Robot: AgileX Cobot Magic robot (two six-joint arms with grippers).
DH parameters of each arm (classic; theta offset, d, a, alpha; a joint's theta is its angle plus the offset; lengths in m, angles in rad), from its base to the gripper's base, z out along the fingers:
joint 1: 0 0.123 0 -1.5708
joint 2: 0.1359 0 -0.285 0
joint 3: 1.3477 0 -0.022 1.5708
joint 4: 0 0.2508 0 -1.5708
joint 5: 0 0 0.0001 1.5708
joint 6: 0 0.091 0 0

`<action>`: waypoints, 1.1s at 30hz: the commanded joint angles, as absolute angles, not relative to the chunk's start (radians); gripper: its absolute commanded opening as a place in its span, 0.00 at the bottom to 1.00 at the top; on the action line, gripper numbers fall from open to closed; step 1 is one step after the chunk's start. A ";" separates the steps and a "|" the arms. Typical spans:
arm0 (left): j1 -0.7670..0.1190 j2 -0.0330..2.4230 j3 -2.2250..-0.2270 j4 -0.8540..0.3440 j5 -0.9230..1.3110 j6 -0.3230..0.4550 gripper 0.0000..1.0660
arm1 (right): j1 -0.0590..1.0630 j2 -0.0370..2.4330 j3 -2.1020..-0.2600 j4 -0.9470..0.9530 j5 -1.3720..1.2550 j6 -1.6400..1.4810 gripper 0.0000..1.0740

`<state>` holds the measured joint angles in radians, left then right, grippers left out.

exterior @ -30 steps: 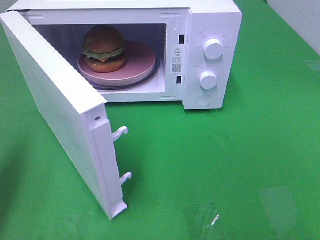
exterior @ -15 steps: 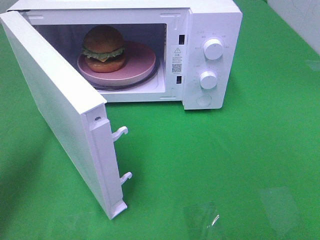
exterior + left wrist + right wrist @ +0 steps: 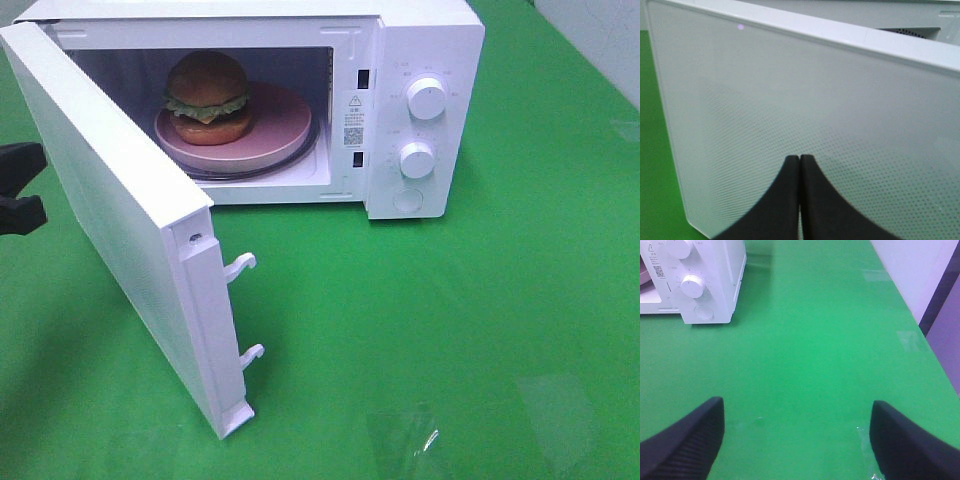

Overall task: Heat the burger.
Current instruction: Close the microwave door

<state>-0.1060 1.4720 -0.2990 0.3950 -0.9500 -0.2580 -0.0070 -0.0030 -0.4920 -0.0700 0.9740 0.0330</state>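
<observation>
1. Writing: a small warning label [image 3: 354, 102] with a triangle mark sits on the microwave's [image 3: 430, 50] front frame, between the cavity and the control panel. A QR-code sticker [image 3: 353, 133] is just below it. The print on both is too small to read. Faint marks ring the upper knob [image 3: 427, 99] and lower knob [image 3: 417, 160], also unreadable. A round button [image 3: 407, 200] sits under the lower knob.
2. Left hand [image 3: 799, 158]: clenched, with the two black fingers [image 3: 785, 200] pressed flat together and nothing between them. It faces the outer, dotted face of the door [image 3: 840, 125] at close range. Whether the tips touch the door, cannot tell. In the high view a dark part of this hand shows at the counter's left edge, behind the door.
3. Right hand [image 3: 796, 402]: released, with the fingers [image 3: 685, 440] spread wide and nothing held or touched. It hangs over the bare green counter [image 3: 815, 340], well apart from the microwave, with the counter's right edge in sight.
4. The microwave stands at the far edge of the counter, toward the far left corner. Its door [image 3: 110, 190] is swung wide open toward the near left.
5. Inside the cavity, a round pink plate [image 3: 275, 135] lies on the turntable. The burger [image 3: 208, 98] sits upright on the left part of the plate, bun on top and lettuce frill showing.
6. A clear tape patch [image 3: 400, 435] is stuck to the counter near its near edge.
</observation>
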 commanded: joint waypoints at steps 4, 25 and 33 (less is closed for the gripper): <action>-0.188 1.538 -0.317 0.321 -0.997 -0.232 0.00 | -0.011 -0.032 -0.491 -0.064 0.963 0.026 0.71; -0.360 1.707 -0.479 0.222 -0.995 -0.214 0.00 | -0.011 -0.032 -0.491 -0.064 0.963 0.026 0.71; -0.437 1.772 -0.599 0.154 -0.935 -0.209 0.00 | -0.011 -0.032 -0.491 -0.064 0.963 0.026 0.71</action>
<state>-0.4130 1.7590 -0.5610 0.1790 -0.9630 -0.2150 -0.0070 -0.0030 -0.4920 -0.0700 0.9740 0.0330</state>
